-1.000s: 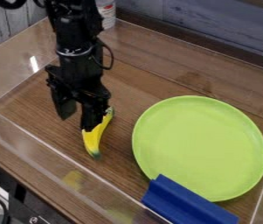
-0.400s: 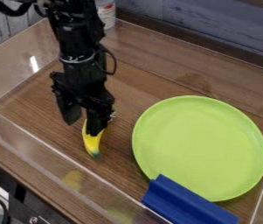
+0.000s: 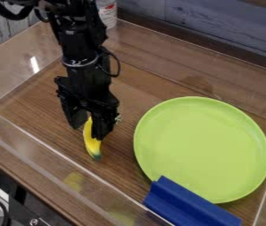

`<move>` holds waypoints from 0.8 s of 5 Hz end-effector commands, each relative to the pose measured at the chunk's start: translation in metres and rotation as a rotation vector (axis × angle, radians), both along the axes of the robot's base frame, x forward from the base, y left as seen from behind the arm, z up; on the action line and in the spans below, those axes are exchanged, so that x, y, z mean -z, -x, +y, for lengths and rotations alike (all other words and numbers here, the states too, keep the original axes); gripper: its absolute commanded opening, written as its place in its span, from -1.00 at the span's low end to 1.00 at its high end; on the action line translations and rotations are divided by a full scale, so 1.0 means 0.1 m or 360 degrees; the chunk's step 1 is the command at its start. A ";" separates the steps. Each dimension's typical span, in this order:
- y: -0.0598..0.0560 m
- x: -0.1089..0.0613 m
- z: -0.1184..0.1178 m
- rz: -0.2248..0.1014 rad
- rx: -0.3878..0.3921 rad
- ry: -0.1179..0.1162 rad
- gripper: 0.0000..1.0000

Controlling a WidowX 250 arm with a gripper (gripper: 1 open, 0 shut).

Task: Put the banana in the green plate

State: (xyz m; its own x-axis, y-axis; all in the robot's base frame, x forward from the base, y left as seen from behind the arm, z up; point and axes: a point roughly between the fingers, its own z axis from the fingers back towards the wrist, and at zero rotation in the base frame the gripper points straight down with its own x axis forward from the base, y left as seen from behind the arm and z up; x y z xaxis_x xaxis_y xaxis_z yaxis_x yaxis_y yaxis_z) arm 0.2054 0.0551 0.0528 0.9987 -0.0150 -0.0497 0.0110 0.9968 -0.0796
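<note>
A single black arm reaches in from the upper left of the view, its segments stacked nearly upright with loose dark cables trailing along the upper part. The wrist is a blocky black housing, and the tool below it points straight down. The pincer hangs low at the end of the arm, close above the counter. Its two dark fingers stand apart, one on each side, the jaws wide. Whether the fingertips press on anything cannot be told from this angle.
</note>
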 end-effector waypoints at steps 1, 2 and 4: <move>-0.03 -0.03 0.01 -0.0045 -0.0021 0.0024 1.00; -0.02 -0.03 0.01 -0.0056 -0.0030 0.0049 1.00; -0.02 -0.04 0.01 -0.0074 -0.0048 0.0099 1.00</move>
